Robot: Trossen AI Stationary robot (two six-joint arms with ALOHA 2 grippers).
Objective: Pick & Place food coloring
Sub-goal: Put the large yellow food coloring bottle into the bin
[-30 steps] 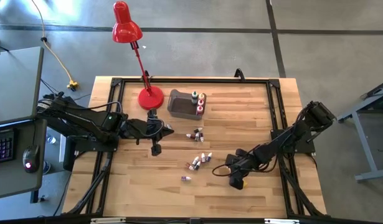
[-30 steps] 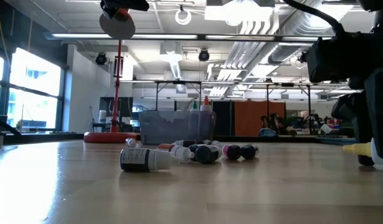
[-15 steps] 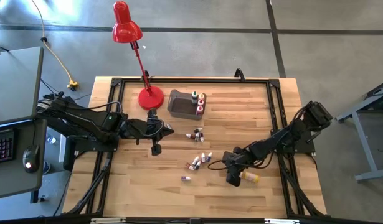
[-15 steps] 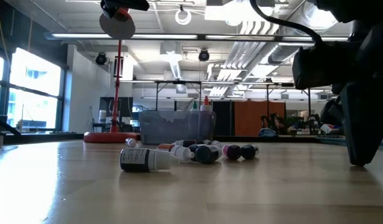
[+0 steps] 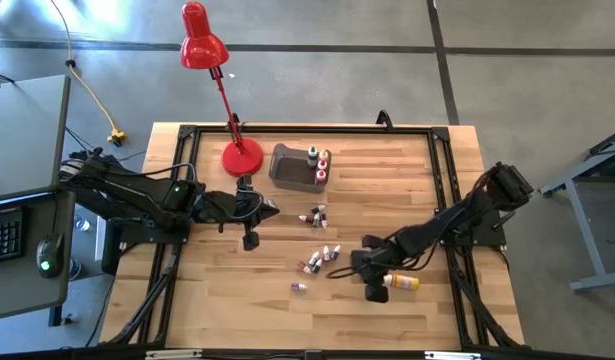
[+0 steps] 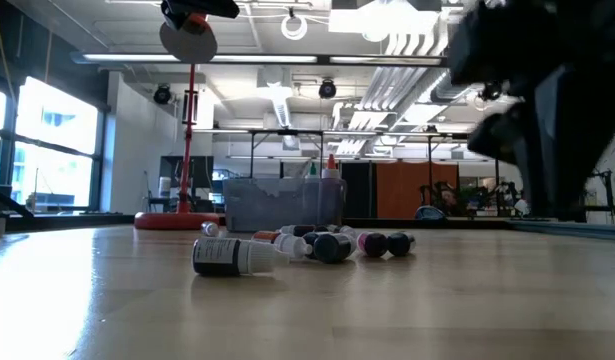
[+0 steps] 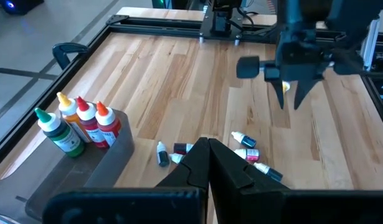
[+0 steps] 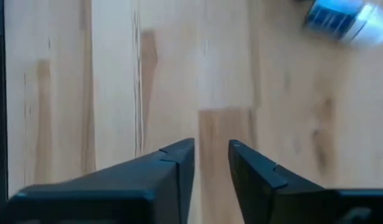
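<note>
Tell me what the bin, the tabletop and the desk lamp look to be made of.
Bin: translucent grey plastic, it seems; the low view shows the background faintly through its cloudy wall. Tabletop: light wood planks with visible grain and seams, smooth and slightly glossy. Desk lamp: glossy red shade, stem and round base, probably painted metal, though plastic cannot be ruled out.

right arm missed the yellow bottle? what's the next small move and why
Probably reopen the right gripper and shift it back over the yellow bottle, then lower again. The wrist view shows its fingers nearly together with only bare table between them, nothing held. The bottle lies on its side just beside the gripper. The left gripper waits shut near the grey bin.
</note>
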